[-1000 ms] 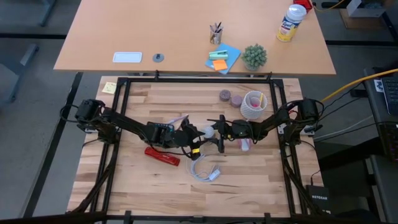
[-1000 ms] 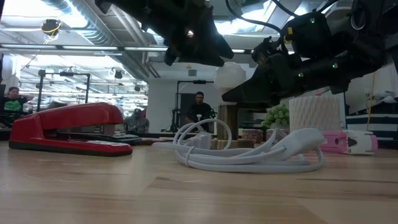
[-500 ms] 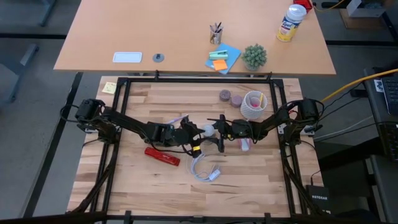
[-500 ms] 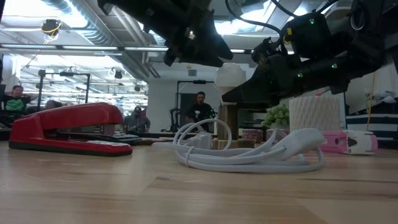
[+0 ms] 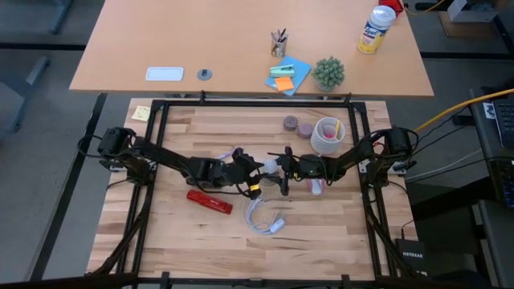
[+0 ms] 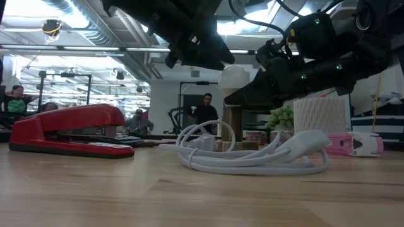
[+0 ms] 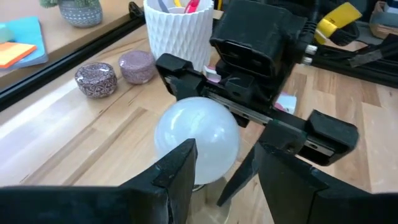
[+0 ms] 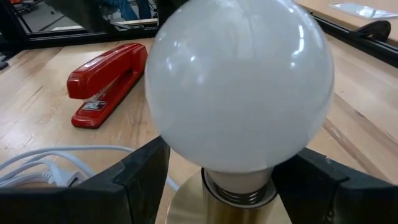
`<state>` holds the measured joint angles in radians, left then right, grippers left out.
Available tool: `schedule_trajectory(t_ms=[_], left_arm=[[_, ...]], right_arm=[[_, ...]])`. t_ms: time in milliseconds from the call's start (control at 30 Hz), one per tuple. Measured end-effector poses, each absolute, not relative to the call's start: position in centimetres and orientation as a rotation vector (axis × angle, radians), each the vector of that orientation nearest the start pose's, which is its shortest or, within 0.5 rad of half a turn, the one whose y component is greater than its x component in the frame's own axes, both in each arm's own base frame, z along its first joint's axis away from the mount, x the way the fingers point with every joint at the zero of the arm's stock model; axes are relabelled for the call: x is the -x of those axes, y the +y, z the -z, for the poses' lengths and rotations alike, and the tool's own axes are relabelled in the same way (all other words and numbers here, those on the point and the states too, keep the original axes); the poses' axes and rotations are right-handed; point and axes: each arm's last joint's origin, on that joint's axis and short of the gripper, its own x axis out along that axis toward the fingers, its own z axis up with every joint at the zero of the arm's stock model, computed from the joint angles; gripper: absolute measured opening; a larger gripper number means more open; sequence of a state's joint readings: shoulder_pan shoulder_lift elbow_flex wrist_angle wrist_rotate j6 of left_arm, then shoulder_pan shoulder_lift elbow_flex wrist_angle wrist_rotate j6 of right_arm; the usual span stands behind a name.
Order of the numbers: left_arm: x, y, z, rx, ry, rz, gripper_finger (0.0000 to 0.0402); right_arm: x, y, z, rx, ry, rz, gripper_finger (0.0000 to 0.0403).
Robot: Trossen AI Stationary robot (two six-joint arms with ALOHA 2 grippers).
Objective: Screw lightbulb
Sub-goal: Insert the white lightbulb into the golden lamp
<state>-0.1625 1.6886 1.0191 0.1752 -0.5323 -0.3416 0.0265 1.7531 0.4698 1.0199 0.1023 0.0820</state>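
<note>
Where the wooden table (image 5: 177,241) fills the overhead frame, two dark arms reach in from the left and right edges and meet near the centre. Far left in the low view, a red stapler (image 6: 66,129) lies flat on the wood; overhead it sits just below the left arm, left of centre. Next comes the left gripper (image 5: 255,169), just left of centre, its two fingers (image 7: 177,171) part open at the upper left side of the lightbulb (image 5: 270,167), close to the glass though actual pinching cannot be confirmed. That bulb, white and round, sits at mid-frame overhead and upper centre in the low view (image 6: 233,77), raised above the table. In the right wrist view it fills the frame, its neck seated in a brass-coloured socket (image 8: 214,208) below. A coiled white cable (image 6: 252,154) lies on the wood beneath the bulb, slightly lower than centre overhead. Immediately right of the bulb is the right gripper (image 5: 283,170), its jaws spread wide on either side of the socket, with the fingers close against the lower part of the bulb. Further right and higher stands a white ribbed cup (image 5: 327,136) holding pens, with two small round tins (image 7: 115,73) just to its left. Beyond the table, at centre of the low view, a person (image 6: 203,113) stands in the distant room.
</note>
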Motion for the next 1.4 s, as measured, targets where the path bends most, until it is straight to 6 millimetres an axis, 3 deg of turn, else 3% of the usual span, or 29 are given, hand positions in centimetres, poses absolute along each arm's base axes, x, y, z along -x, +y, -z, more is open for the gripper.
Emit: schedule_trajectory(t_ms=[267,1400], left_arm=[[-36.03,-3.61,-21.61,0.168,0.400,-0.457,0.0159],[-36.00,-3.52,-21.66,0.156,0.388,-0.497,0.0159]], right_arm=[[-28.81,0.47,-12.04,-0.065,0.256,0.086,0.0264],[-28.79,0.37,-11.96,-0.063,0.264,0.113,0.0264]])
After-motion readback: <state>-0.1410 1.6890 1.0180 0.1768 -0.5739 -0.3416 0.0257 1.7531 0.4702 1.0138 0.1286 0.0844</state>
